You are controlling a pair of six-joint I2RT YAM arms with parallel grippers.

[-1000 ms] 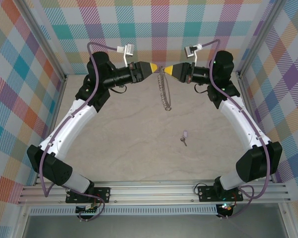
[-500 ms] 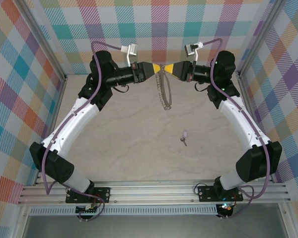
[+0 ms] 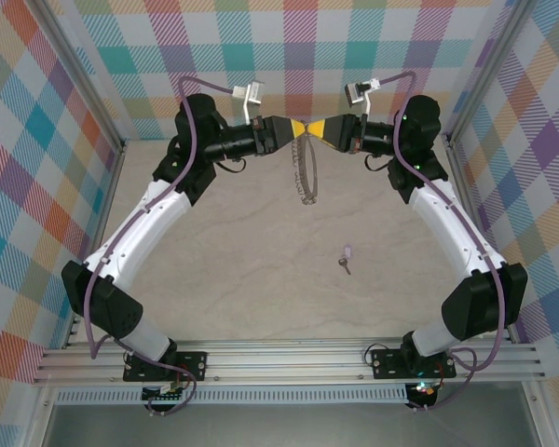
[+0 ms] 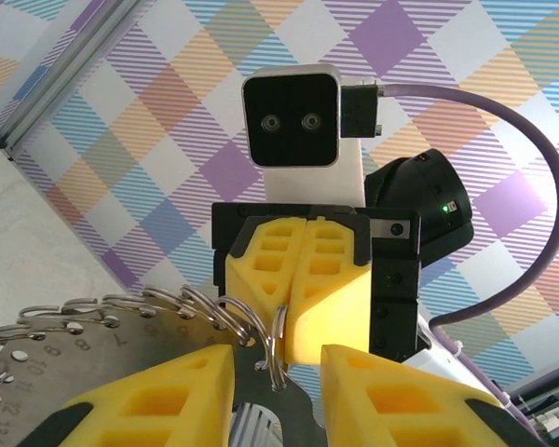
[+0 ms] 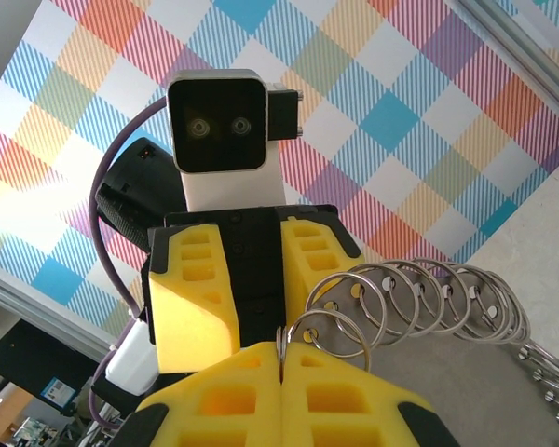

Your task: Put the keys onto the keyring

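keyring [image 3: 301, 177]: off the table, hanging as a long thin loop from the spot where the two grippers meet, far middle of the workspace. Its lower end dangles above the table [image 3: 242, 251]. In the right wrist view the keyring [image 5: 419, 298] reads as a row of silvery wire rings fanned side by side.
right gripper [image 5: 281, 372]: yellow fingers pressed together, with one wire ring pinched in the seam between them. It carries the keyring.
left gripper [image 4: 278, 368]: fingers partly apart, tips just in front of the right gripper's tips. The pinched ring's wire sits in the gap between them; contact with either pad cannot be told.
key [image 3: 347, 258]: flat on the table, pale head, short dark shaft. It lies well apart from the keyring, nearer the arm bases.
surround: plaid walls [image 3: 37, 140] on three sides.
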